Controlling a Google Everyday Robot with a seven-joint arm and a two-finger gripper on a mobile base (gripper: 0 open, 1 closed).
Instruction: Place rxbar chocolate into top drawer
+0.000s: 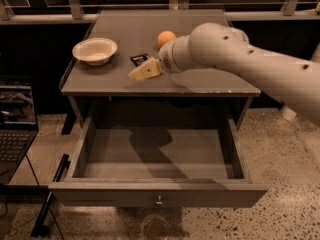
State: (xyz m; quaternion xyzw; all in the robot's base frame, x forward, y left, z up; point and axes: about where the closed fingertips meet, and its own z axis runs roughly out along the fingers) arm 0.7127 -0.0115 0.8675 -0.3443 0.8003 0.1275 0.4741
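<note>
The rxbar chocolate [139, 59] is a small black wrapper lying flat on the tabletop, left of an orange ball [166, 37]. My gripper [145, 70] is at the end of the big white arm [235, 54], low over the tabletop, just in front of the bar and partly overlapping its near edge. The top drawer [157, 194] is pulled wide open below the tabletop, its inside is bare, and its small metal knob [159, 201] faces me at the centre of the front panel.
A white bowl [95, 50] sits at the left of the grey table [200, 84]. A laptop [15, 129] sits on a dark stand at the left, with a cable and a dark bar beside the drawer. A railing runs behind the table.
</note>
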